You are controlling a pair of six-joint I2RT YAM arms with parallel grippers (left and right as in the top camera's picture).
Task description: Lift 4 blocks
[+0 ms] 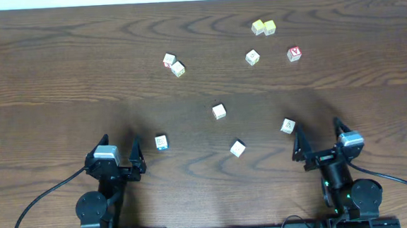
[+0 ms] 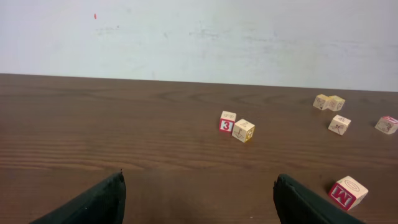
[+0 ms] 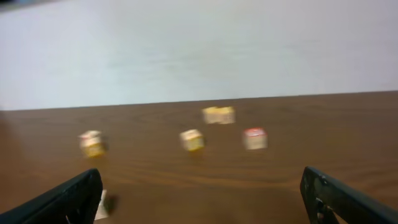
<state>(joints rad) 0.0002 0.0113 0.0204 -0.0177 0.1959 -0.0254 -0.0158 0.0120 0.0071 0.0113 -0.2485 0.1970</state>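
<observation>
Four pale blocks lie on the near half of the table: one with a teal print (image 1: pixel 161 142), one at the middle (image 1: pixel 219 111), one nearer the front (image 1: pixel 237 149) and one to the right (image 1: pixel 288 126). My left gripper (image 1: pixel 120 147) stands open just left of the teal-print block and holds nothing. In the left wrist view that gripper (image 2: pixel 199 190) is empty, with a red-sided block (image 2: pixel 347 193) outside its right finger. My right gripper (image 1: pixel 318 137) is open just right of the right-hand block. The blurred right wrist view shows that gripper (image 3: pixel 202 193) empty, a pale block (image 3: pixel 101 205) beside its left finger.
Farther back lie a touching pair of cubes (image 1: pixel 173 64), a single pale cube (image 1: pixel 252 57), a red-letter cube (image 1: pixel 294 53) and two yellowish cubes (image 1: pixel 263 27). The dark wooden table (image 1: pixel 60 80) ends at a white wall behind them. Cables trail from both grippers.
</observation>
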